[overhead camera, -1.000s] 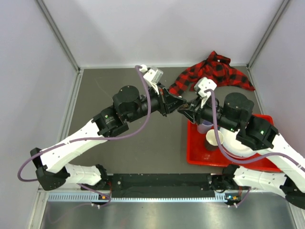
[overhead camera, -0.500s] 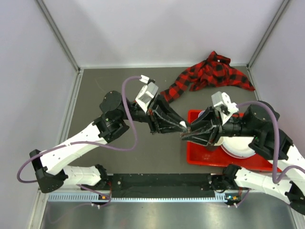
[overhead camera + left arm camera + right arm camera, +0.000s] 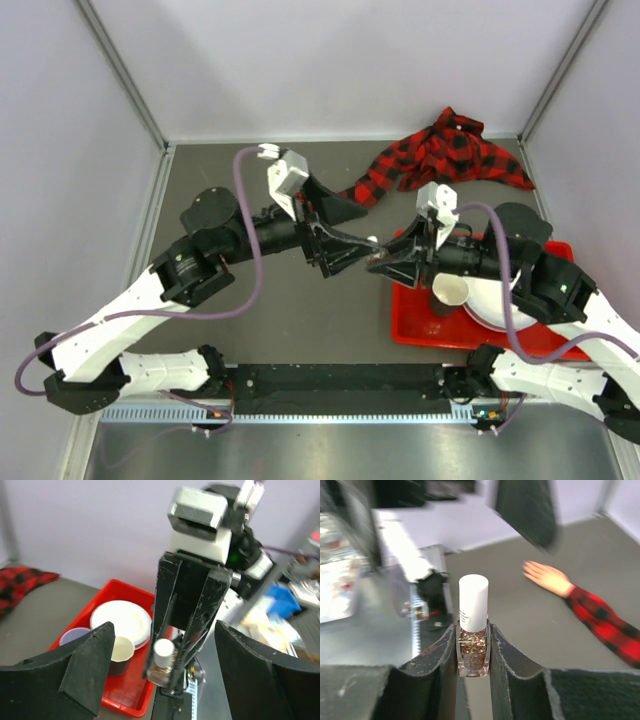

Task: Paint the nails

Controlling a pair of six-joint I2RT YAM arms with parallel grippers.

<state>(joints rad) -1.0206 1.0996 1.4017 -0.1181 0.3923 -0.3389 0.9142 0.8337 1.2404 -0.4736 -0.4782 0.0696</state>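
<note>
Top external view: left gripper [image 3: 358, 230] over table [image 3: 250, 180] centre, jaws spread wide, nothing held. Just right of it, right gripper [image 3: 383, 262] clamped on glitter polish bottle [image 3: 472, 645], white cap past fingertips. Red tray [image 3: 410, 335] further right, holding plate [image 3: 495, 305], paper cup [image 3: 450, 290]. Right wrist view: mannequin hand [image 3: 546, 576] flat on table beyond bottle, nails [image 3: 527, 568] too blurred to make out; plaid sleeve [image 3: 600, 617] trailing right.

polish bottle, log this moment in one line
right gripper: shut on polish bottle, capped | left gripper: open, facing bottle | mannequin hand: apart, untouched
</note>
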